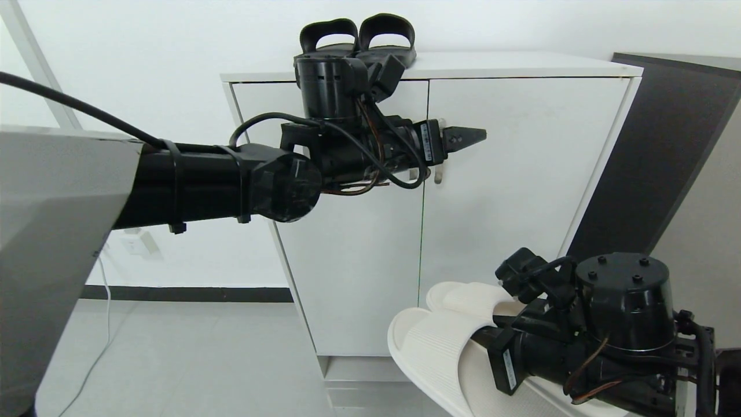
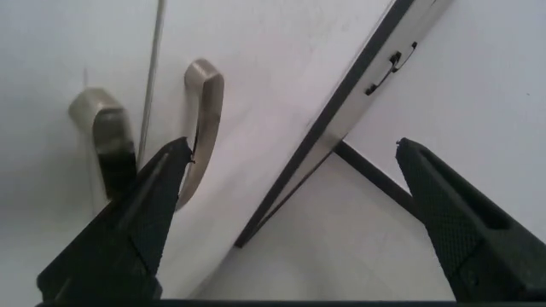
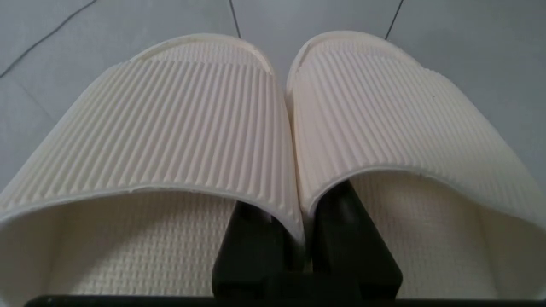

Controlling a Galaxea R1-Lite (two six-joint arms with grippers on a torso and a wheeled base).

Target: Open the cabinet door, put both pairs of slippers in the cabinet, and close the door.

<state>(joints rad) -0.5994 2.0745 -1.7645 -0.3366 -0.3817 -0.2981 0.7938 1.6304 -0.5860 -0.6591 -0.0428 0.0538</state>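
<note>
The white cabinet (image 1: 521, 185) stands with both doors closed. A pair of black slippers (image 1: 359, 37) rests on its top. My left gripper (image 1: 469, 136) is open at the middle seam, level with the metal handles (image 1: 438, 172). In the left wrist view one fingertip (image 2: 175, 158) sits right by a curved handle (image 2: 206, 119), and the second handle (image 2: 107, 141) is beside it; the gripper (image 2: 294, 149) has nothing between its fingers. Low at the right, my right gripper (image 1: 492, 339) is shut on a pair of white slippers (image 1: 440, 347), pinching the inner edges of both (image 3: 290, 170).
A dark grey panel (image 1: 654, 162) stands right beside the cabinet. White wall lies behind, with a socket (image 1: 136, 243) and a thin cable (image 1: 104, 330) running down to the grey tiled floor (image 1: 202, 359) on the left.
</note>
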